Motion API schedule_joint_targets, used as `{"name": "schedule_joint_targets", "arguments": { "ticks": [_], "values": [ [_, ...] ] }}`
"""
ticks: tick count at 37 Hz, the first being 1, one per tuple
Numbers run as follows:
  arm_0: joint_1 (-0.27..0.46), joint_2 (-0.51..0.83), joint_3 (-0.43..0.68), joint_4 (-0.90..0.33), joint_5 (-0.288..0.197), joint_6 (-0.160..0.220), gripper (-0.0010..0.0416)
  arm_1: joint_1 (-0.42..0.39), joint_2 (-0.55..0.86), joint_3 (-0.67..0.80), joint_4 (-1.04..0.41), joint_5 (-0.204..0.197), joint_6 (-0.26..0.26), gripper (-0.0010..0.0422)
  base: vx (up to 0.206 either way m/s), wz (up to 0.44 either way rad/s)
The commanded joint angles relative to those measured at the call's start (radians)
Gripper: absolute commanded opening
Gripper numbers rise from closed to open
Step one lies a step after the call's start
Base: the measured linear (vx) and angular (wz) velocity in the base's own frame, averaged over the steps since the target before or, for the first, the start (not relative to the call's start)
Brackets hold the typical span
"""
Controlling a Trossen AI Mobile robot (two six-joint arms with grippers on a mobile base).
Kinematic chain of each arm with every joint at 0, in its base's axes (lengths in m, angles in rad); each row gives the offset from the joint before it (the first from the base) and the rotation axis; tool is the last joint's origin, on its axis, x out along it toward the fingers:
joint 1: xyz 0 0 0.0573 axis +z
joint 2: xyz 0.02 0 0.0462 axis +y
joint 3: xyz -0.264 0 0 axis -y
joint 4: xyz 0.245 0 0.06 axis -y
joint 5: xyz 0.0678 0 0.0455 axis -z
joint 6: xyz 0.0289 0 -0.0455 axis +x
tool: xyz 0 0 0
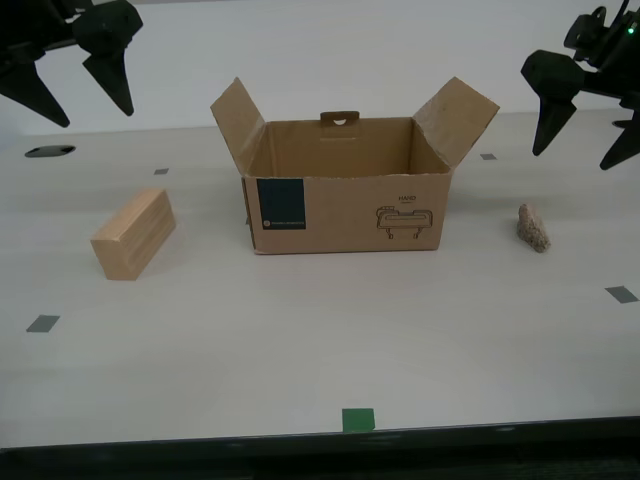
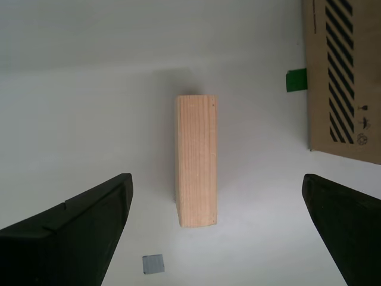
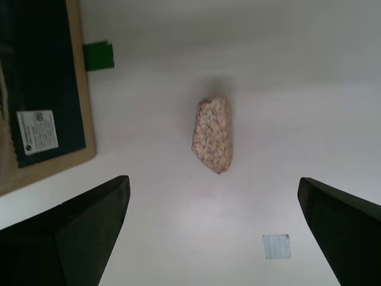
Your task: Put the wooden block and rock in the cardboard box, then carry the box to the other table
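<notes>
My first gripper hangs above the rock, my second gripper above the wooden block, both with jaws spread wide and empty; between block and rock the cardboard box sits, flaps up, on the pale table.

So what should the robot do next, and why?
Probably lower my second gripper straight down around the wooden block. Both grippers hang open above the table, the block lies centred between the second one's fingers, and the cardboard box is empty, with the rock lying outside it too.
</notes>
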State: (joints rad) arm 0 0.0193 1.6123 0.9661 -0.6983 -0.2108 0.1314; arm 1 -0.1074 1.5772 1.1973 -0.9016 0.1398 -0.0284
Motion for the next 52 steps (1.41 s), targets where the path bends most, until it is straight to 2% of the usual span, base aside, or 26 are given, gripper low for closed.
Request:
{"name": "schedule_joint_targets", "arguments": {
  "ticks": [1, 12, 20, 27, 29, 33, 35, 41, 46, 52],
  "values": [
    [0.001, -0.001, -0.032, 0.029, -0.001, -0.001, 0.0394, -0.002, 0.039, 0.0, 0.0, -0.001, 0.003, 0.0389, 0.0, 0.0],
    [0.003, -0.001, -0.089, 0.135, -0.001, -0.001, 0.0394, -0.014, 0.152, -0.002, 0.023, -0.001, 0.012, 0.0389, 0.0, 0.0],
    [0.004, -0.001, -0.115, 0.257, -0.001, -0.002, 0.0394, -0.059, 0.23, -0.005, 0.067, -0.001, 0.016, 0.0389, 0.0, 0.0],
    [0.008, -0.001, -0.146, 0.275, -0.001, -0.005, 0.0394, -0.073, 0.258, -0.027, 0.107, -0.007, 0.019, 0.0389, 0.0, 0.0],
    [0.01, -0.001, -0.159, 0.275, -0.001, -0.006, 0.0394, -0.072, 0.257, -0.037, 0.121, -0.027, 0.028, 0.0389, 0.0, 0.0],
    [0.015, -0.001, -0.182, 0.28, -0.001, -0.009, 0.0394, -0.07, 0.257, -0.042, 0.124, -0.113, 0.04, 0.0389, 0.0, 0.0],
    [0.019, -0.001, -0.193, 0.286, -0.001, -0.009, 0.0394, -0.07, 0.257, -0.042, 0.127, -0.135, 0.042, 0.0389, 0.0, 0.0],
    [0.021, 0.0, -0.227, 0.365, 0.002, -0.005, 0.0394, -0.071, 0.267, -0.049, 0.169, -0.133, 0.048, 0.0389, 0.0, 0.0],
    [0.022, 0.02, -0.217, 0.37, 0.037, 0.0, 0.0394, -0.071, 0.267, -0.09, 0.224, -0.133, 0.045, 0.0389, 0.0, 0.0],
    [0.024, 0.096, -0.18, 0.38, 0.041, -0.001, 0.0394, -0.071, 0.267, -0.143, 0.258, -0.133, 0.044, 0.0389, 0.0, 0.0]
  ]
}}
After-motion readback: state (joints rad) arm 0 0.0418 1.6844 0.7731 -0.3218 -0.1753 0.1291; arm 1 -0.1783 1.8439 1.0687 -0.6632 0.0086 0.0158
